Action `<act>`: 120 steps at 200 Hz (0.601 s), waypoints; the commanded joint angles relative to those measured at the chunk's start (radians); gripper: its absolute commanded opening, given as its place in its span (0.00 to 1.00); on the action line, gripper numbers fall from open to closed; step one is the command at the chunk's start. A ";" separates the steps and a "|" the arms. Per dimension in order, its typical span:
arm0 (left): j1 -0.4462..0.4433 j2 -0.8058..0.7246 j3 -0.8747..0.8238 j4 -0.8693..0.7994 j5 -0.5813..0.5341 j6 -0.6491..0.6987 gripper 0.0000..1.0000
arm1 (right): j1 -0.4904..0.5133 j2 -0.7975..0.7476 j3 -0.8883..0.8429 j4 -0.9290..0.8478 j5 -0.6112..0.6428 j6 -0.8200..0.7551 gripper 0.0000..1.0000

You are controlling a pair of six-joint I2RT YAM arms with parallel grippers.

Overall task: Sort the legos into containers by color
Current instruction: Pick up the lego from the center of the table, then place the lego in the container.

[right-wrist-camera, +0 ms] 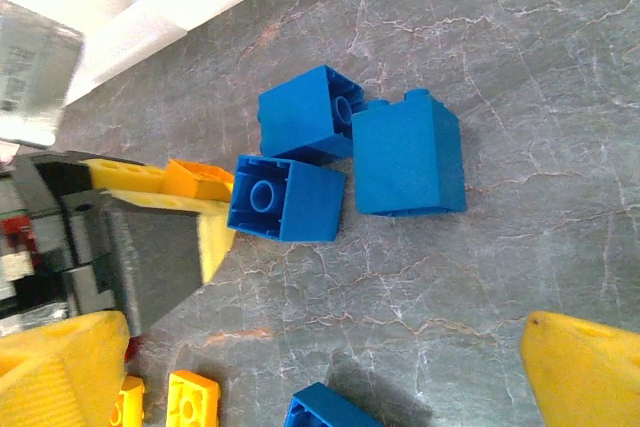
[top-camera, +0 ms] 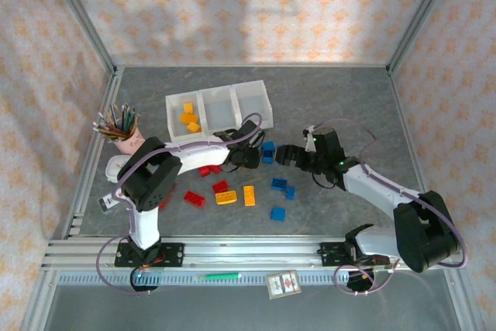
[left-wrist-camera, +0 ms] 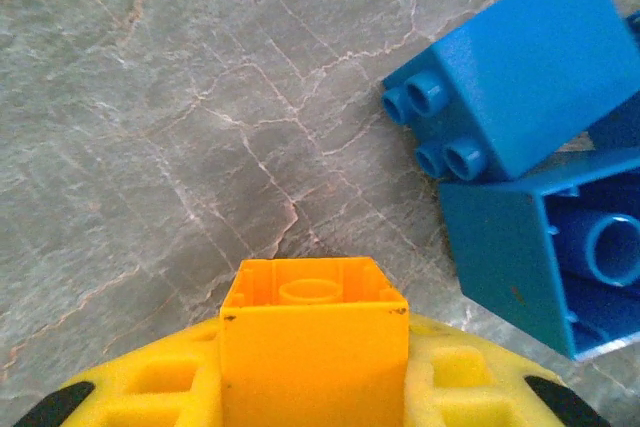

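Legos (top-camera: pixel 277 213): red, orange-yellow, blue. Containers (top-camera: pixel 217 88): translucent white. Worktop (top-camera: pixel 341 106): grey with pale marble veining; walls (top-camera: pixel 248 5): cream with orange floral print.

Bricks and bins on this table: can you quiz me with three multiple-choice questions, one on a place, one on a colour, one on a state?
1. Which bin already has something in it?
A) left
B) middle
C) right

2. What colour does the left pincer hold?
A) red
B) orange
C) blue

3. How is the right pincer?
A) open, gripping nothing
B) shut on a blue brick
C) shut on a pencil

Answers:
1 A: orange bricks lie in the left bin.
2 B: an orange brick sits between its fingers.
3 A: its fingers stand wide apart.
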 commanded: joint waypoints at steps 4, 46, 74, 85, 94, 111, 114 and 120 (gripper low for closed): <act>0.007 -0.101 -0.032 0.033 -0.033 -0.034 0.23 | -0.005 -0.028 0.052 -0.026 0.010 -0.037 1.00; 0.059 -0.260 -0.109 0.057 -0.050 -0.081 0.18 | 0.030 -0.029 0.119 -0.040 0.016 -0.056 1.00; 0.132 -0.390 -0.158 0.062 -0.088 -0.105 0.16 | 0.089 0.008 0.183 -0.041 0.051 -0.062 1.00; 0.169 -0.437 -0.171 0.054 -0.116 -0.109 0.16 | 0.116 0.032 0.209 -0.034 0.063 -0.060 1.00; 0.203 -0.467 -0.177 0.042 -0.142 -0.112 0.16 | 0.140 0.054 0.231 -0.023 0.071 -0.055 1.00; 0.274 -0.509 -0.187 0.029 -0.178 -0.111 0.16 | 0.182 0.097 0.266 0.013 0.080 -0.040 1.00; 0.288 -0.514 -0.188 0.027 -0.180 -0.111 0.16 | 0.189 0.107 0.272 0.019 0.081 -0.037 1.00; 0.314 -0.522 -0.188 0.028 -0.190 -0.108 0.16 | 0.202 0.124 0.286 0.030 0.085 -0.031 1.00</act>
